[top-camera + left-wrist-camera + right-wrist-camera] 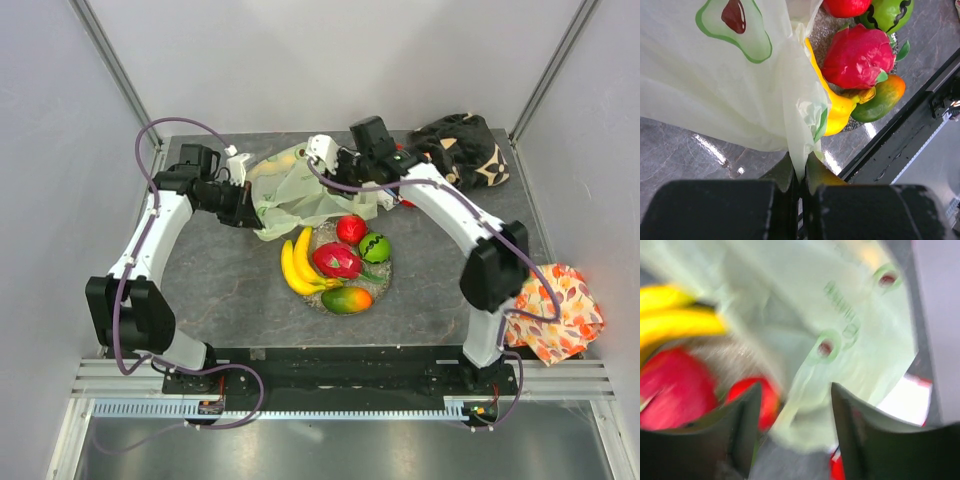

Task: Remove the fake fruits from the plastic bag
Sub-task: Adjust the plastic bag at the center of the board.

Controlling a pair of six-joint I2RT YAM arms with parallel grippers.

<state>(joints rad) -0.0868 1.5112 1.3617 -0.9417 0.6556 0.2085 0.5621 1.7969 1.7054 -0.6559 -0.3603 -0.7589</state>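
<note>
The pale green plastic bag [300, 190] lies crumpled at the back middle of the table, with an orange tint showing through its far end. My left gripper [250, 205] is shut on a fold of the bag [715, 85]; its closed tips [801, 172] pinch the film. My right gripper [333, 184] is open over the bag's right edge [840, 315], with film lying between its fingers [795, 405]. On the round dish [385, 282] sit bananas [297, 268], a dragon fruit [335, 260], a red apple [351, 229], a small watermelon [375, 247] and a mango [347, 299].
A dark patterned cloth [465, 148] lies at the back right. An orange leaf-patterned cloth [555, 310] hangs at the table's right edge. A small red item [405, 203] lies beside the right arm. The cell's walls stand close on both sides.
</note>
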